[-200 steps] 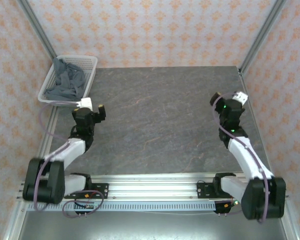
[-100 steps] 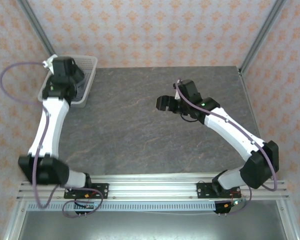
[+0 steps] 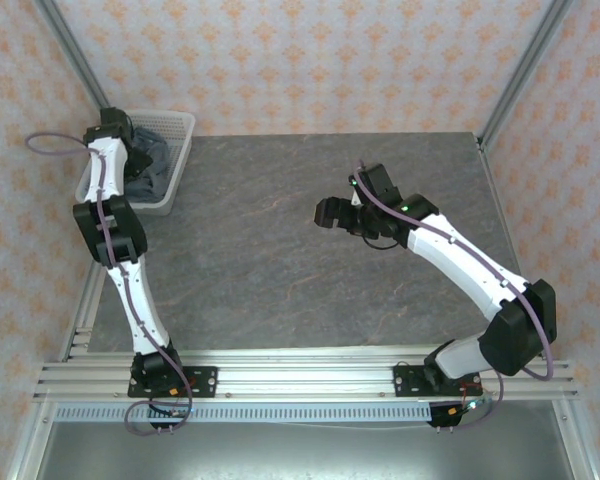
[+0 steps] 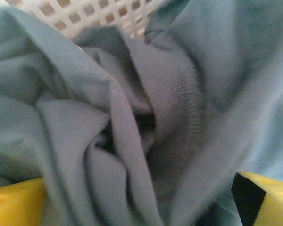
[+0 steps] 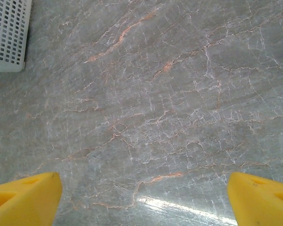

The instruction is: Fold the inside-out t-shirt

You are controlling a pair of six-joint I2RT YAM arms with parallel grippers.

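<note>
A dark grey, stone-patterned table with orange veining is enclosed by walls papered in a peach diamond motif. Aluminium posts are fitted at the far corners. A slotted aluminium rail is mounted along the near edge. A glare patch is noted on the table.
</note>
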